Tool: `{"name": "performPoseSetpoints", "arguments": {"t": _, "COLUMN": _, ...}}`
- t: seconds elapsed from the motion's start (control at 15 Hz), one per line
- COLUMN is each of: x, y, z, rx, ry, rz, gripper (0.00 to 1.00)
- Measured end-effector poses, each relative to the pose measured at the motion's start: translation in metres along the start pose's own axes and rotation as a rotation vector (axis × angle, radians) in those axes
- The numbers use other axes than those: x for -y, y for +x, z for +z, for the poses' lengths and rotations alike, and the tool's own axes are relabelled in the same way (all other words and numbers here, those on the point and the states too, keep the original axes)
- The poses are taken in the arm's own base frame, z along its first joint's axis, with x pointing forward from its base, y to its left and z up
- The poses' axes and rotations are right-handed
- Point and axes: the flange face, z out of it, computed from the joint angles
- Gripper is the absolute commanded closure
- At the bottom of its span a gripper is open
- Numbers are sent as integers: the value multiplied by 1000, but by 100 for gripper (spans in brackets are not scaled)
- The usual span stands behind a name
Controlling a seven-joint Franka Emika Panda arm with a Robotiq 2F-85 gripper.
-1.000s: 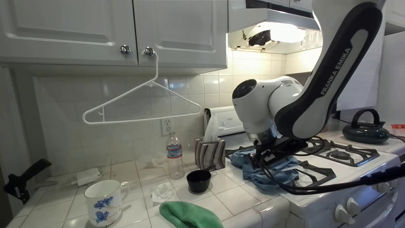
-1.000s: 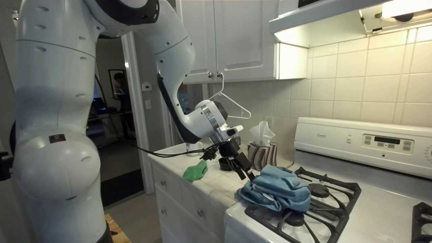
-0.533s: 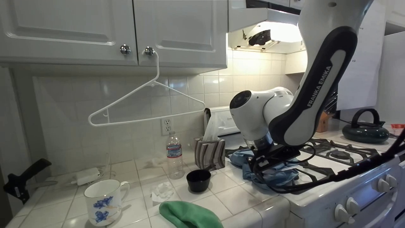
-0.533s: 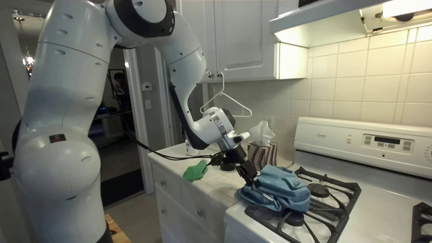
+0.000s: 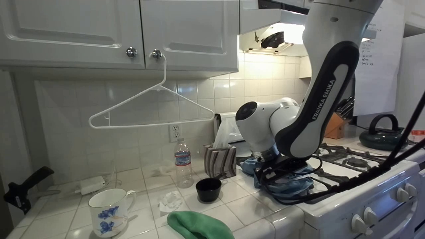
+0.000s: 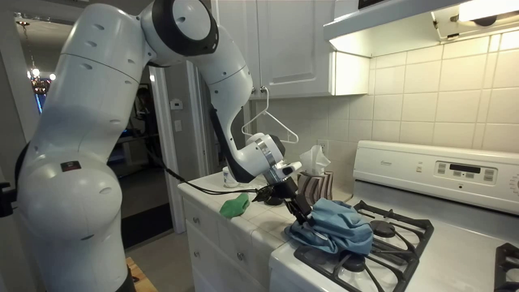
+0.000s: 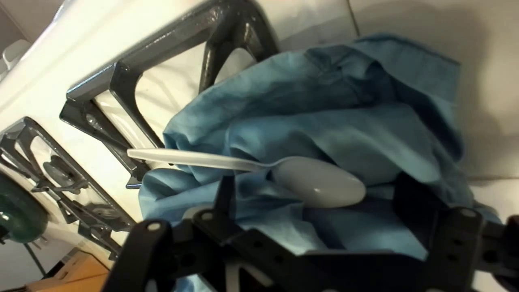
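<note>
You've got the hand [image 7: 316, 194] spread, low in wrist view, white spoon [image 7: 298, 174] mid-frame, bowl showing between the jaws!

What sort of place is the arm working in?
A kitchen, most likely in a home: there is a white stove with black metal grates, a glossy dark green rounded kettle with a looped handle, and white panelled wall cabinets.
</note>
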Motion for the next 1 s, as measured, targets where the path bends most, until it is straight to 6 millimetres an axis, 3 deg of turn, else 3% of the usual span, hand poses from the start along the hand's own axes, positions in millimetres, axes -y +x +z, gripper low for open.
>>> {"name": "performPoseSetpoints", "arguments": {"t": 0.33, "x": -3, "y": 7, "z": -5, "rx": -12, "ry": -79, "rz": 1, "gripper": 0}}
{"name": "performPoseSetpoints", "arguments": {"t": 0.67, "x": -22, "y": 14, "z": -12, "rx": -11, "ry": -241, "rz": -20, "gripper": 0}}
{"name": "performPoseSetpoints", "arguments": {"t": 1.0, "x": -22, "y": 12, "z": -16, "rx": 6, "ry": -258, "rz": -60, "gripper": 0}}
